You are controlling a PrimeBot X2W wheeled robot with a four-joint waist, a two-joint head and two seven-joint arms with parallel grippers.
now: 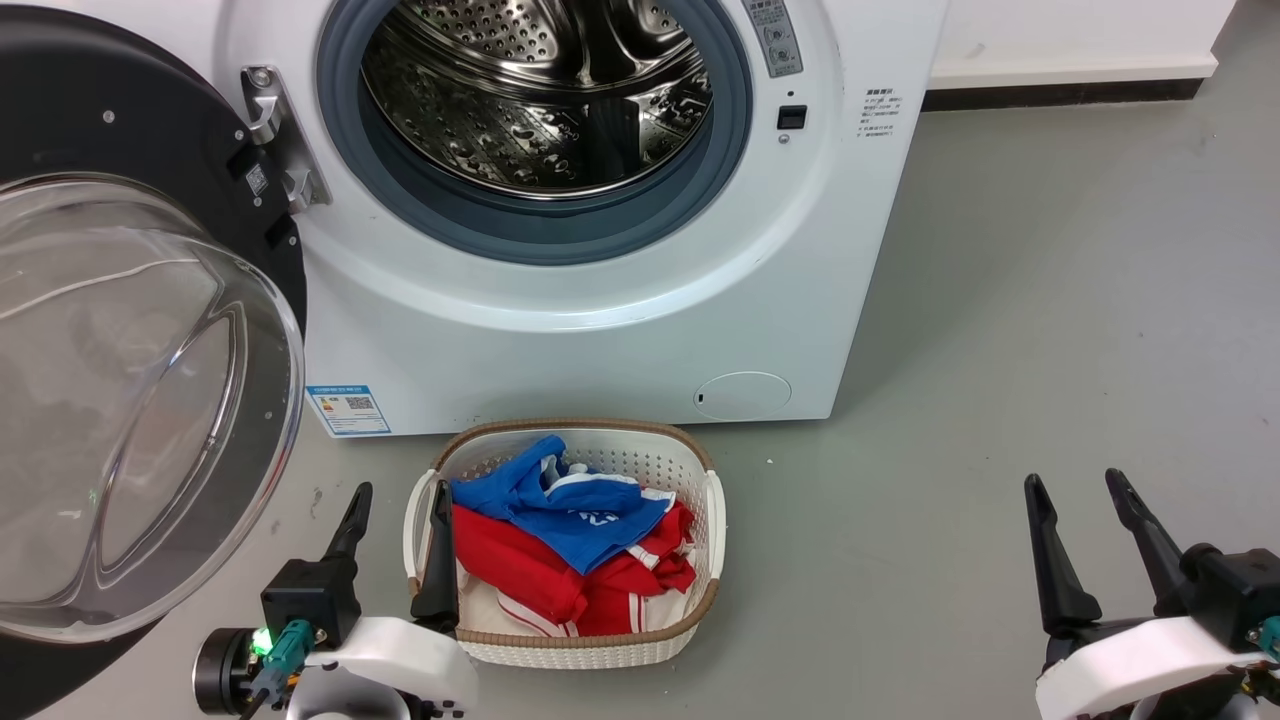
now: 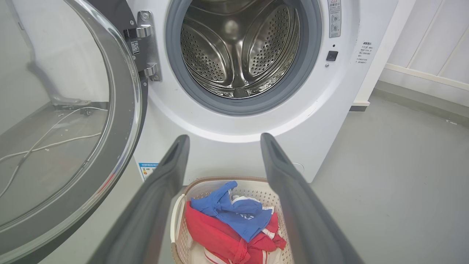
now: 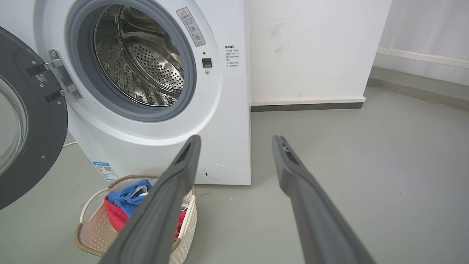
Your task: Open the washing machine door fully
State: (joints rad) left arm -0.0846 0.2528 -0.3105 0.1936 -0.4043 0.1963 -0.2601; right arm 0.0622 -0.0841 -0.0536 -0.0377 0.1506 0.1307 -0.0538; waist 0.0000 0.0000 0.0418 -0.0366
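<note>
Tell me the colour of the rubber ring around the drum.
Grey; the rubber ring shows best in head view.

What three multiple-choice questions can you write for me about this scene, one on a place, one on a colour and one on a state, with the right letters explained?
1. Where does the laundry basket stand, relative to the washing machine?
A. On top of it
B. On the floor in front of it
C. Behind it

2. Which colour is the topmost garment in the basket?
A. Blue
B. Green
C. Black

3. In which state is the washing machine door?
A. Shut
B. Removed from the machine
C. Open, swung to the robot's left

Answers:
1 B: the basket sits on the grey floor below the machine's front.
2 A: the blue piece lies over the red clothes.
3 C: the drum is exposed and the door hangs on its hinge.
</note>
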